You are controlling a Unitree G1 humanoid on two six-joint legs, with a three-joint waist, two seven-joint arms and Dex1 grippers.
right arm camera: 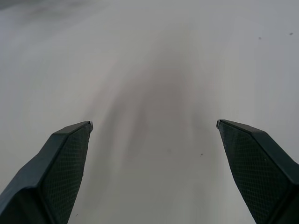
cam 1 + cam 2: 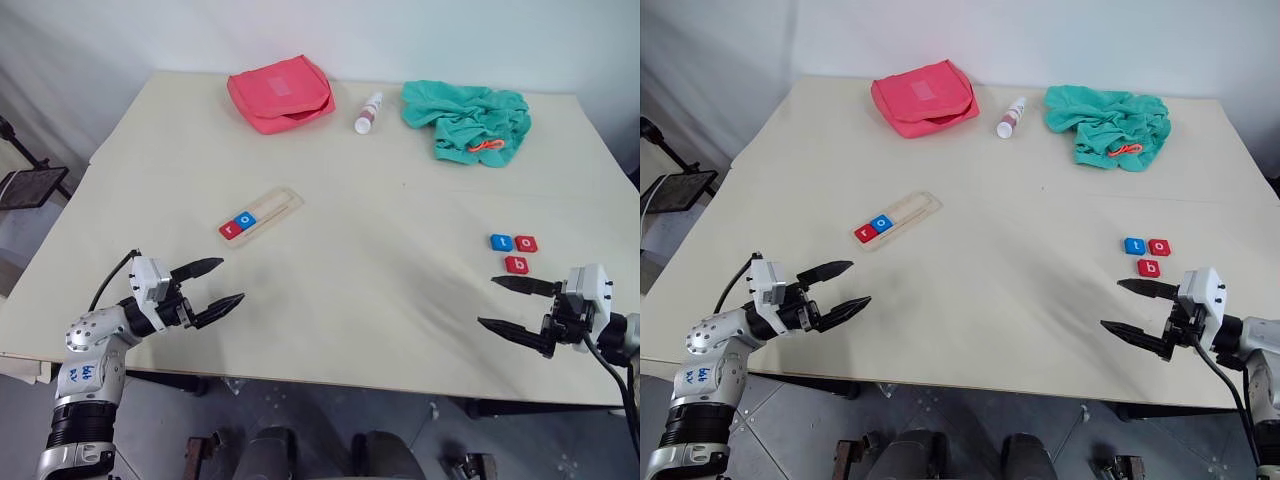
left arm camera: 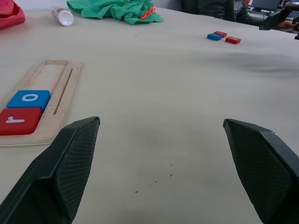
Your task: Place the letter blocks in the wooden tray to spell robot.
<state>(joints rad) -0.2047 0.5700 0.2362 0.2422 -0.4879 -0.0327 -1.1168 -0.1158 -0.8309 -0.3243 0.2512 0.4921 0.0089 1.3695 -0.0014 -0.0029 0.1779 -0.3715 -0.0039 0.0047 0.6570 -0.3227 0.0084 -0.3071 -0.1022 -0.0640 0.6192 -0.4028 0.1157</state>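
The wooden tray (image 2: 262,215) lies left of the table's middle, slanted. A red "r" block (image 2: 230,230) and a blue "o" block (image 2: 245,220) sit side by side at its near end. Three loose letter blocks lie at the right: a blue "t" (image 2: 501,242), a red "o" (image 2: 526,243) and a red "b" (image 2: 517,265). My left gripper (image 2: 221,283) is open over the near left edge, below the tray, with nothing in it. My right gripper (image 2: 493,303) is open just below the loose blocks, empty, pointing left.
A red pouch (image 2: 280,93), a small white bottle (image 2: 368,113) and a crumpled teal cloth (image 2: 468,120) with an orange bit on it lie along the far side. The table (image 2: 380,260) has bare surface between tray and loose blocks.
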